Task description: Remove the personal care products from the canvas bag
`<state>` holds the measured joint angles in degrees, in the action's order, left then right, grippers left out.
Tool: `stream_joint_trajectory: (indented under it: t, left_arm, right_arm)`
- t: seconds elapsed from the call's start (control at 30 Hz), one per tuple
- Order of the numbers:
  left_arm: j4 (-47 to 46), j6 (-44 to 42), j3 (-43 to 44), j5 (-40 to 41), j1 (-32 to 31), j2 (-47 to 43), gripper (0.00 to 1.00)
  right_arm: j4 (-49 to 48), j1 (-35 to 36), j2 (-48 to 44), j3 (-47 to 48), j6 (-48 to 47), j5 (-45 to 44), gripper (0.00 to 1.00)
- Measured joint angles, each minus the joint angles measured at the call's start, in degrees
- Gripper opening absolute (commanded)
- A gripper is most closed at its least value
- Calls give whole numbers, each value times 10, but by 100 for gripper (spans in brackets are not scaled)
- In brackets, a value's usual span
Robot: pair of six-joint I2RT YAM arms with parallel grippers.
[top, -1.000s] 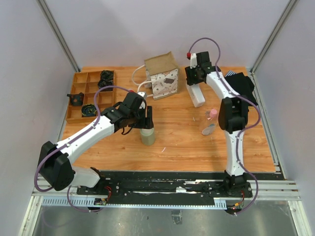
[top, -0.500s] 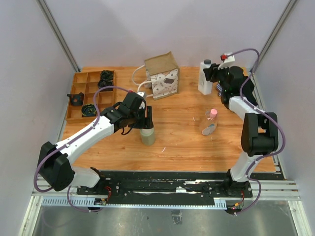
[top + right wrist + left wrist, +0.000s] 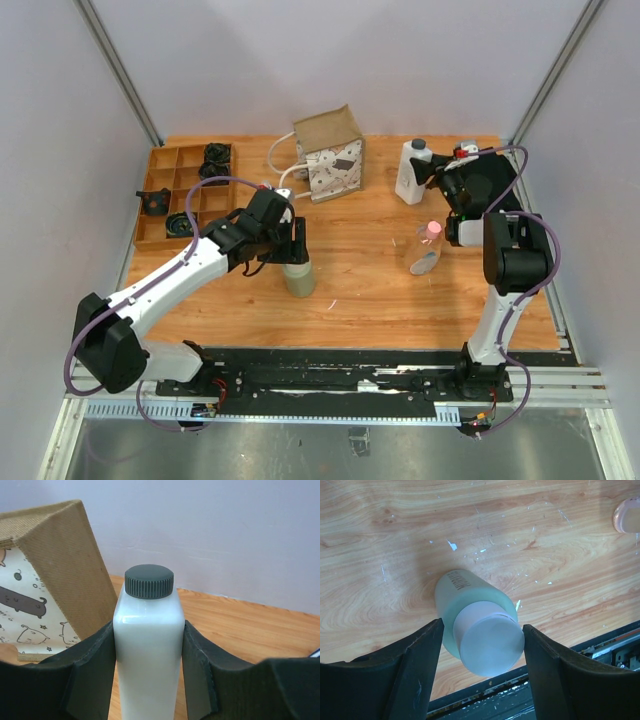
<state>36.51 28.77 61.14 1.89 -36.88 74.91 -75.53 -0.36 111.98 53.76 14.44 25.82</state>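
Observation:
The tan canvas bag point(image 3: 330, 150) stands at the back middle of the table; its speckled side also shows in the right wrist view point(image 3: 45, 570). My right gripper point(image 3: 427, 172) point(image 3: 148, 630) is shut on the upright white bottle point(image 3: 410, 172) point(image 3: 148, 650), which has a dark cap, to the right of the bag. My left gripper point(image 3: 297, 250) point(image 3: 481, 630) is open, its fingers on either side of the olive-beige bottle point(image 3: 299, 276) point(image 3: 470, 605) with gaps to its cream cap. A pink-capped clear bottle point(image 3: 425, 250) lies right of centre. No orange bottles show.
A wooden compartment tray point(image 3: 160, 185) with small black objects sits at the back left. A black garment point(image 3: 498, 170) lies at the back right behind my right arm. White rope handles point(image 3: 280, 160) hang on the bag's left. The black base rail point(image 3: 560, 680) runs along the near edge.
My right arm swung the white bottle right, away from the bag, turned it upright and lifted it near the back right. My left gripper has stayed at the olive-beige bottle.

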Motion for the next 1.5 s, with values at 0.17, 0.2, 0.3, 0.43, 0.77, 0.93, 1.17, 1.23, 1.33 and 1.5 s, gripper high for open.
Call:
stream_joint_trajectory:
  t: [0.17,0.2,0.3,0.43,0.77,0.93,1.17,1.23,1.33,1.5]
  left_arm:
    - [1,0,0,0,0,-2,69]
    - [1,0,0,0,0,-2,69]
    - [1,0,0,0,0,-2,69]
    - [1,1,0,-1,0,-2,69]
    - [2,5,0,1,0,-11,68]
    - [6,5,0,14,0,-18,68]
    - [9,4,0,21,0,-29,68]
    - [9,4,0,23,0,-30,68]
    - [9,4,0,26,0,-30,69]
    - [9,0,3,38,-1,-30,71]
  right_arm:
    - [-24,0,3,0,-5,24,1]
    - [-26,0,5,0,-8,27,1]
    - [-31,0,14,-2,-23,33,1]
    - [-56,0,37,-13,-45,41,1]
    - [-97,0,46,-30,-69,55,99]
    - [-100,0,31,-71,-100,30,98]
    - [-91,5,-86,-113,-174,-50,98]
    - [-84,16,-125,-115,-208,-83,98]
    - [-56,75,-199,-111,-296,-156,98]
    - [226,219,-237,63,-338,-255,98]
